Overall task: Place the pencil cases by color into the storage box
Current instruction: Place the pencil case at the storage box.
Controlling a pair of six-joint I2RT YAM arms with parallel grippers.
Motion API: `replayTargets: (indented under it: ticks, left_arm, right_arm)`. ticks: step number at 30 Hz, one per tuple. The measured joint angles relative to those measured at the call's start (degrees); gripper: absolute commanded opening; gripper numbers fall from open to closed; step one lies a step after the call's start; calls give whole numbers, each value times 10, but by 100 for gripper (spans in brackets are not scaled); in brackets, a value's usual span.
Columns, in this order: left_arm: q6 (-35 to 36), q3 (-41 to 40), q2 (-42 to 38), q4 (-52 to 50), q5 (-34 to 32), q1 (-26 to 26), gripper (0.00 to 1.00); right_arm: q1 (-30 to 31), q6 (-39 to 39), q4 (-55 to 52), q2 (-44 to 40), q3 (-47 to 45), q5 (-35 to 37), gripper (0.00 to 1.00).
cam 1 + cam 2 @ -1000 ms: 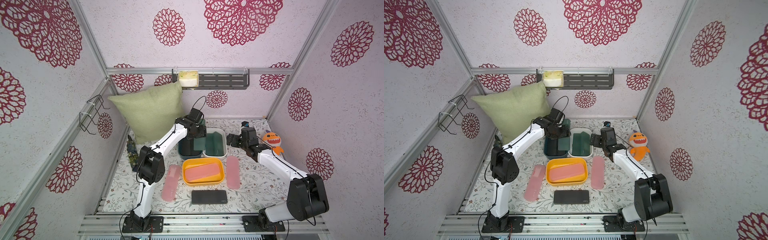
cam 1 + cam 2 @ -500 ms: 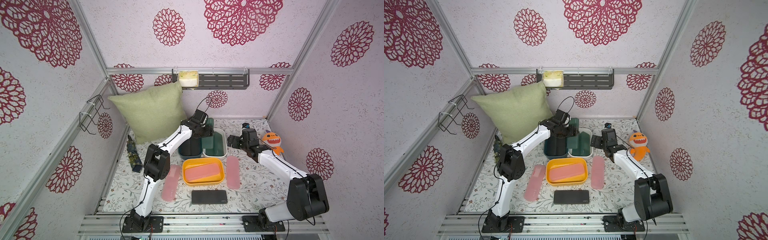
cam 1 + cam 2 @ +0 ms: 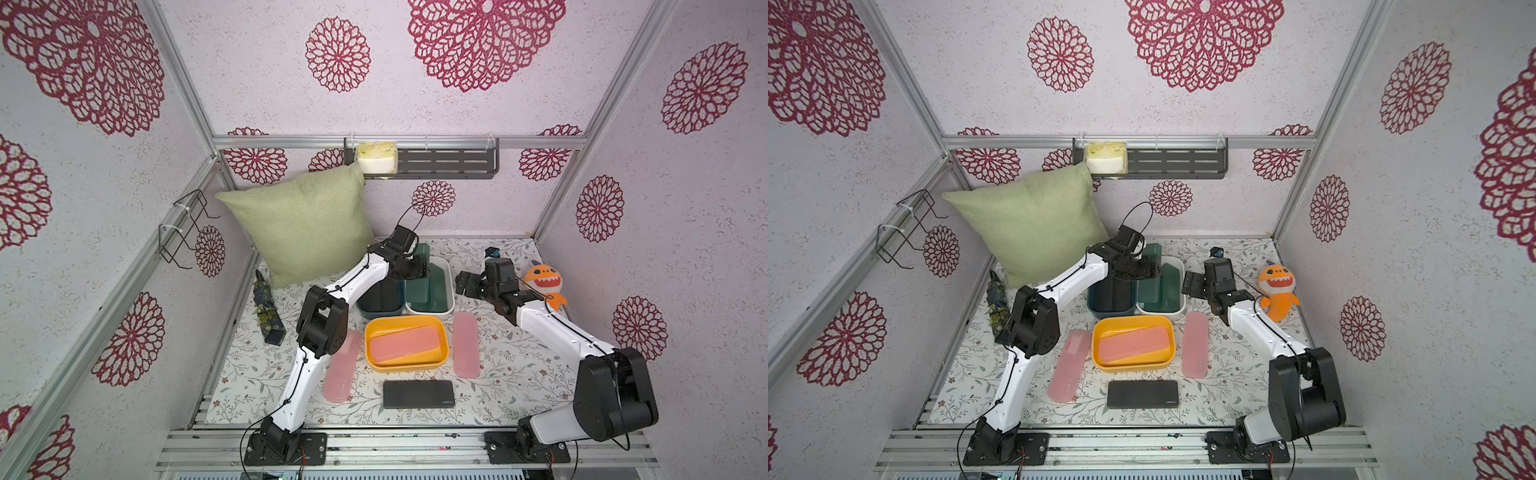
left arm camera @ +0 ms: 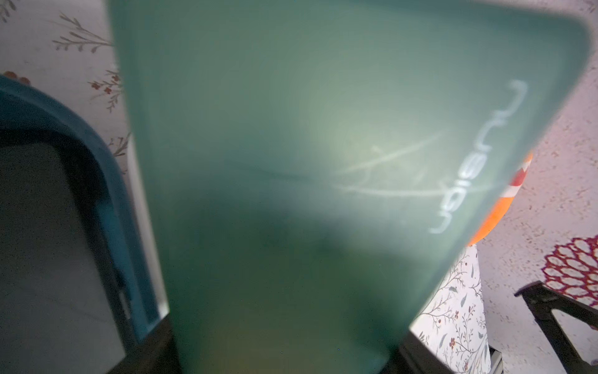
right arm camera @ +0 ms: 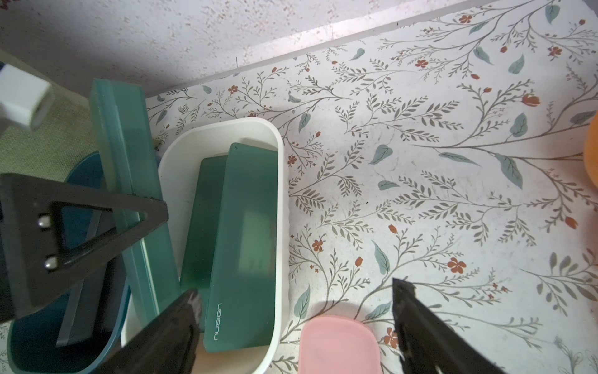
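Right wrist view catches the dark green pencil case [image 5: 126,155] standing on edge, clamped in the left hand [image 3: 419,269] over the left part of the white bin [image 5: 281,168], where two green cases [image 5: 246,233] already lie. Released here, it could tip into the blue bin among the black cases [image 5: 87,301], or hang up on a rim, since little room remains. The right hand [image 5: 296,291] hangs open and empty over the worktop [image 5: 420,162].

Medallion-patterned walls [image 3: 415,104], floral tabletop [image 3: 519,374], green pillow [image 3: 303,224].
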Motion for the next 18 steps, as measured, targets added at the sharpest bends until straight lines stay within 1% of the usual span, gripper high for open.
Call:
replayTargets:
  ticks: [11, 18]
  left_arm:
    - [-7, 21, 39, -7, 7, 0, 61]
    - [-9, 40, 47, -26, 6, 0, 71]
  right_arm:
    - [-4, -1, 1, 0, 0, -10, 95]
    - [-7, 0, 6, 0, -1, -10, 95]
